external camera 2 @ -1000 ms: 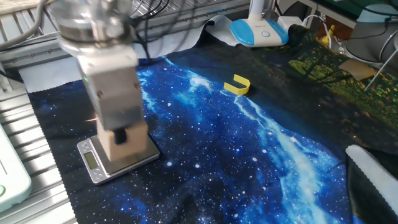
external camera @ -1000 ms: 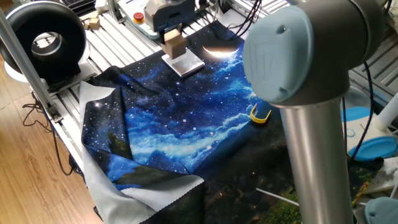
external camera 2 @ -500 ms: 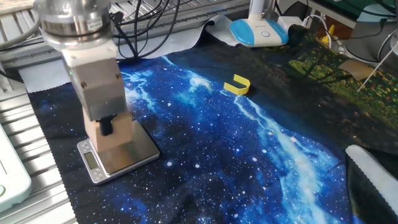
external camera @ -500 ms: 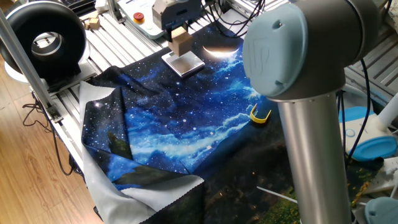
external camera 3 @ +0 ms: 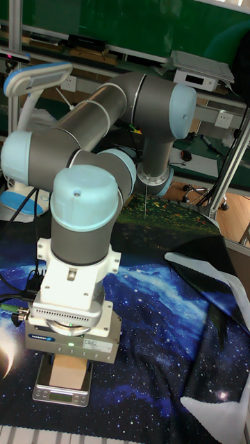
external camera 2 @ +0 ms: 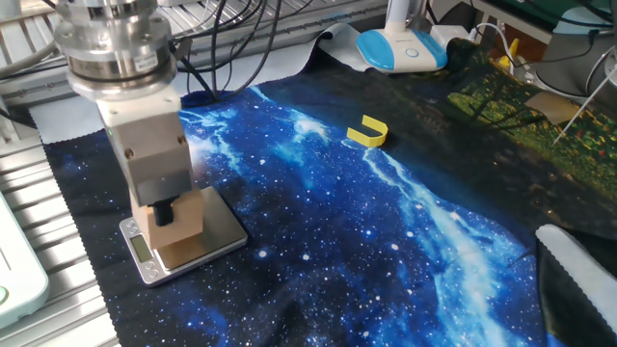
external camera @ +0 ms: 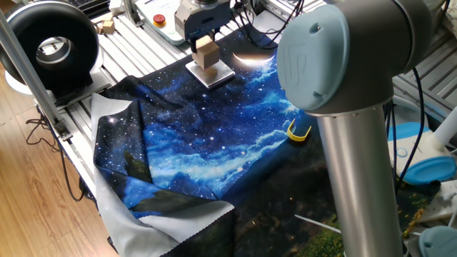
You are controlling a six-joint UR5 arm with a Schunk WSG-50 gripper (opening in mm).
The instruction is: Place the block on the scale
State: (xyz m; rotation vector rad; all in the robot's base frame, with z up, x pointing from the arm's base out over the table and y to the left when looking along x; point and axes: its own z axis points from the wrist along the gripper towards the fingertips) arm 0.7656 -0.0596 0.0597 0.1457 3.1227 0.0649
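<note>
While the hand (external camera: pixel 206 44) is gripping the block (external camera: pixel 207 54) in one fixed view, the cube is sitting low over the scale (external camera: pixel 211 73). From the other fixed view, the block (external camera 2: pixel 176 224) seems to be just above the scale (external camera 2: pixel 224 229), so lowering is likely next. From the tall fixed view, the block (external camera 3: pixel 68 370) is showing under the hand, over the scale (external camera 3: pixel 42 395).

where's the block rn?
The block hangs just above the scale at the left of the other fixed view, on the starry cloth's edge, with the gripper right over it.
</note>
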